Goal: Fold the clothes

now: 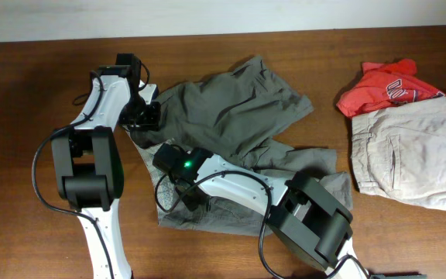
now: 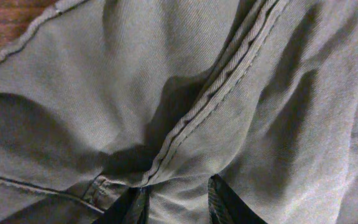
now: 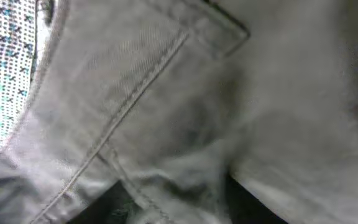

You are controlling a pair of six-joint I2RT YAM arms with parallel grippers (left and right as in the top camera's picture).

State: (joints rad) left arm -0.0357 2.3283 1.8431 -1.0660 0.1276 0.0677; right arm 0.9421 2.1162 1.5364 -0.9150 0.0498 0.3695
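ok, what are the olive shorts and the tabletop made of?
Olive shorts: likely woven cotton twill, matte; fine diagonal weave and stitched seams show close up.
Tabletop: wood or wood-look laminate, slight sheen; brown streaky grain, cannot tell which.

Soft even light; shorts [image 2: 73,81] creases shadowed; right wrist view blurred.

— Any writing you can read?
— Only one candidate. The red T-shirt [image 1: 379,94], crumpled at the far right of the tabletop [image 1: 37,77], carries white lettering [image 1: 403,87]. It is too small and creased to make out a letter.
— And the olive-grey shorts [image 1: 231,105]?
— No legible label. The right wrist view shows a pale lining [image 3: 5,81] printed with tiny blue-green crosses: a pattern, not words.
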